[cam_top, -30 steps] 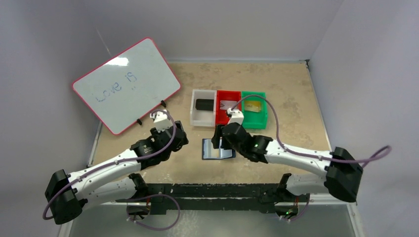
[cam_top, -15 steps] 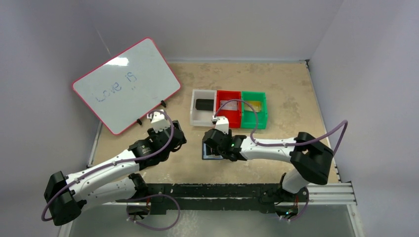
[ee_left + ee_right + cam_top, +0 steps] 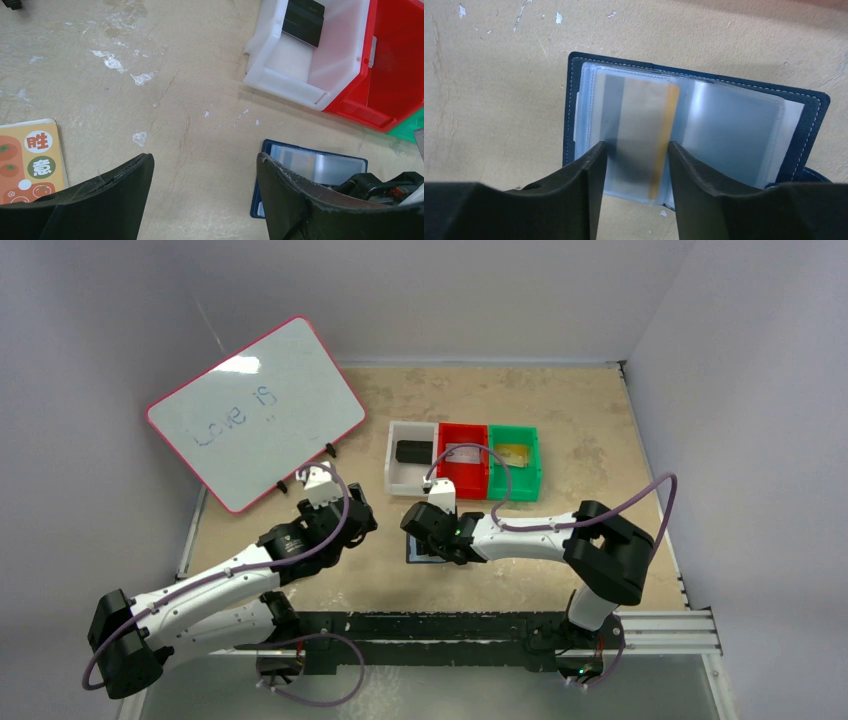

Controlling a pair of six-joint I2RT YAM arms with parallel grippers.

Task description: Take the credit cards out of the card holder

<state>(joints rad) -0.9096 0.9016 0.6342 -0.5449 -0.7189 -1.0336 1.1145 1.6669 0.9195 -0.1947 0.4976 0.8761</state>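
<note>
The card holder (image 3: 744,135) lies open on the table, a navy wallet with clear plastic sleeves. One of the credit cards (image 3: 639,120), grey with an orange edge, sits inside its left sleeve. My right gripper (image 3: 636,150) hangs just over the holder's near edge, open, its fingers on either side of that card's lower end. In the top view the right gripper (image 3: 437,535) covers most of the holder (image 3: 418,552). My left gripper (image 3: 203,160) is open over bare table to the left of the holder (image 3: 315,165), holding nothing.
Behind the holder stand a white bin (image 3: 400,480) with a black card (image 3: 302,20), a red bin (image 3: 463,480) and a green bin (image 3: 520,480), each with a card inside. An orange pad (image 3: 30,160) lies at the left. A whiteboard (image 3: 255,410) leans at the back left.
My right gripper has shifted left over the holder's left half and its jaws have narrowed around the card. Its elbow has swung inward. The left arm has hardly moved.
</note>
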